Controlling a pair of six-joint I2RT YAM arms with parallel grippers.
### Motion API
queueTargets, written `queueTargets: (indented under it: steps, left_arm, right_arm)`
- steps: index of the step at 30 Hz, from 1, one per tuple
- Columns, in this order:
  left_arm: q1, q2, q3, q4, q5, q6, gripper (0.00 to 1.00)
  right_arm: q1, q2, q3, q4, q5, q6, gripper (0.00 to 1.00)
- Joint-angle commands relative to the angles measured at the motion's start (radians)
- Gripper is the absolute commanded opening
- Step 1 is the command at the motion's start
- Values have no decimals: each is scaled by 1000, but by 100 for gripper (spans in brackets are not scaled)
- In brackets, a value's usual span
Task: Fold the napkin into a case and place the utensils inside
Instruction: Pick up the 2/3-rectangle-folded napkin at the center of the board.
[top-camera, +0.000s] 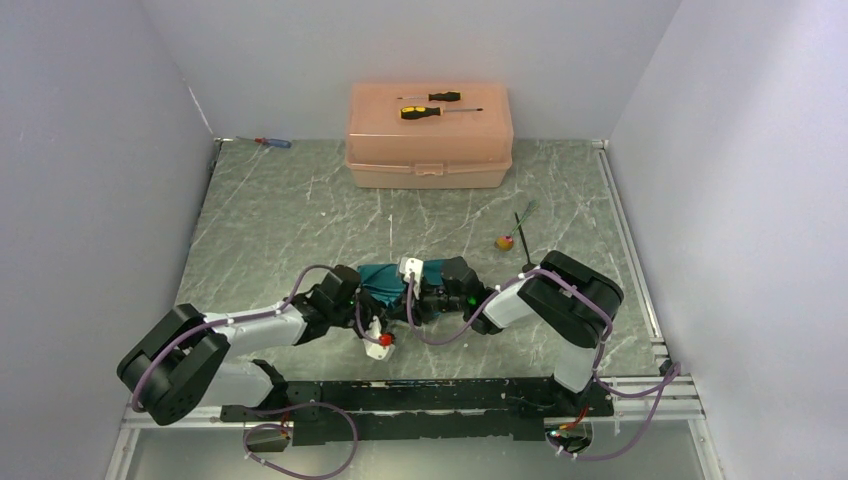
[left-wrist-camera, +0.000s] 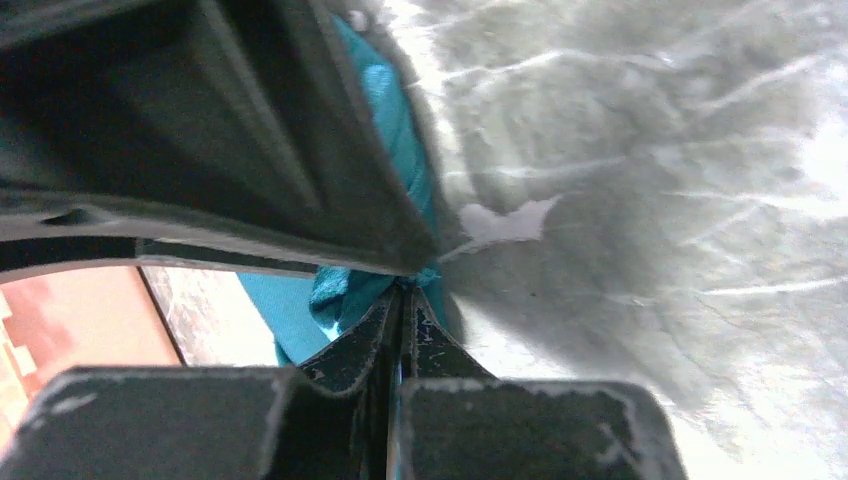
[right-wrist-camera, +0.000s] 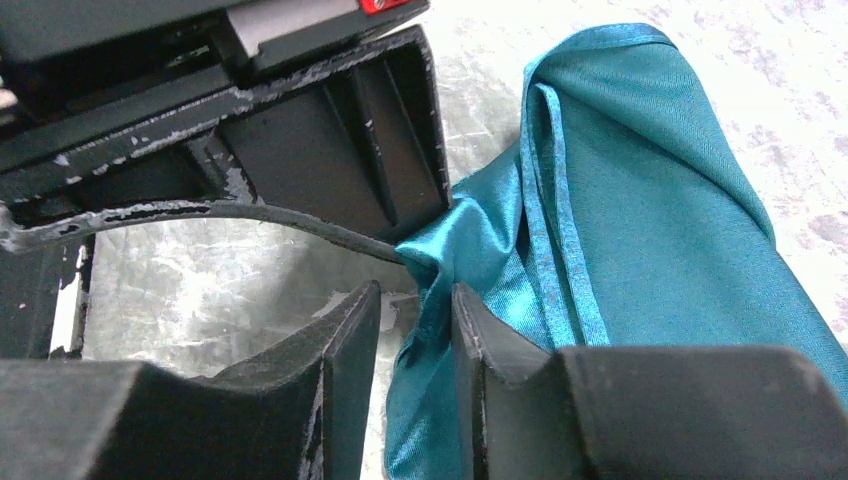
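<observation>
Teal napkin (right-wrist-camera: 650, 200) pinched w/ L end effector (left-wrist-camera: 404, 292).

table (top-camera: 300, 210): grey-green marble | on it: peach box (top-camera: 430, 150); napkin (top-camera: 383, 280); small screwdriver (top-camera: 272, 142); fork (top-camera: 521, 220)

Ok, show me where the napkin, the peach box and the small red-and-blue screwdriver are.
napkin (right-wrist-camera: 650, 200): right wrist view, on its smooth folded face.
peach box (top-camera: 372, 110): top external view, on the bare left end of its lid.
small red-and-blue screwdriver (top-camera: 273, 142): top external view, on its handle.
</observation>
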Motion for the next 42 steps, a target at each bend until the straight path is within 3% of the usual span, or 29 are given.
queueTargets:
  steps: [1, 7, 17, 26, 36, 42]
  left_arm:
    - [-10, -3, 70, -46, -27, -160, 3]
    - [-11, -21, 103, -120, -12, -225, 3]
    - [-12, -19, 95, -105, -45, -262, 3]
    - [-11, -1, 132, -105, -91, -362, 3]
    - [-13, -6, 134, -72, -88, -416, 3]
    - [-11, -16, 139, -78, -94, -429, 3]
  right_arm:
    - [-3, -4, -12, 60, -17, -41, 36]
    - [-3, -18, -17, 59, 30, -76, 37]
    - [7, -31, -19, 41, 59, -141, 40]
    - [59, -10, -35, 111, 121, -138, 42]
    - [95, 37, -54, 256, 328, -129, 42]
    - [97, 75, -36, 288, 323, -140, 41]
